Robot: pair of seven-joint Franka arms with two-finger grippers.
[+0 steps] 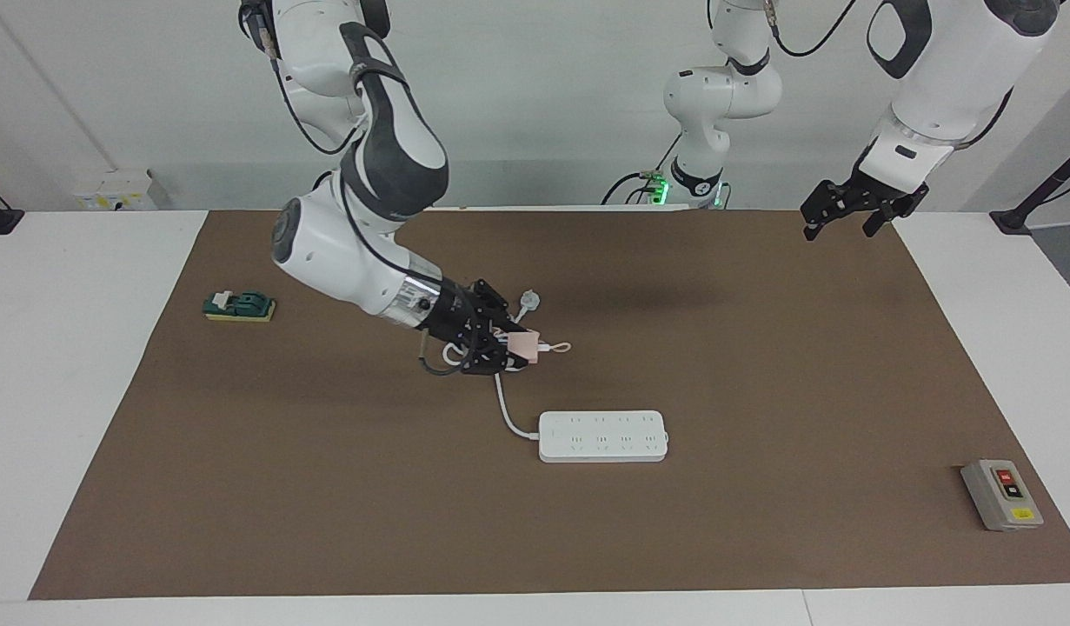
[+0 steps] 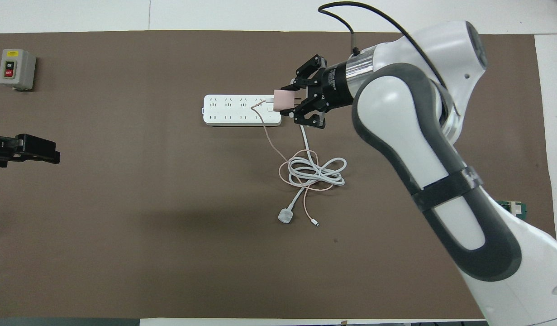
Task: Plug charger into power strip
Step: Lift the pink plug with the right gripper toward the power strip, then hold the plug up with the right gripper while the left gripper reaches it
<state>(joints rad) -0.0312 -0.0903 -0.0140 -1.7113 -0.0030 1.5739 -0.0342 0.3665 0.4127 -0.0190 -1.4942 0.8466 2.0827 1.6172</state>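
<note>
Charger (image 1: 526,345) is held in the jaws of the right gripper (image 1: 497,345), lifted off the surface, w/ its thin pink cable (image 2: 273,144) trailing down to a loop on the mat (image 1: 760,365). In the overhead view the charger overlaps the end of the power strip (image 1: 603,436) where the strip's cord exits; in the facing view it hangs above the mat on the robots' side of the strip, so it is judged not yet over the sockets. Prongs appear to point back toward the wrist, roughly level, not down at the strip.

Step in hand, as judged: carry + align. To be done well, the charger should be turned so the prongs face straight down, brought over a matching 2-slot socket, squared w/ the slot row, then pressed down vertically w/o tilt. The strip lies loose, so a skewed push could slide it; the pink cable should be kept from snagging the white cord coil (image 2: 315,170).

Left gripper (image 1: 854,209) waits in the air over the mat edge at the left arm's end, jaws spread apart, nothing held.

Hard to make out: exact prong direction, socket slot types, how deep the charger sits in the jaws. Round white plug (image 2: 286,216) lies nearer the robots than the coil. Grey switch box (image 1: 1001,495) + a green item (image 1: 239,305) sit well apart, untouched.
</note>
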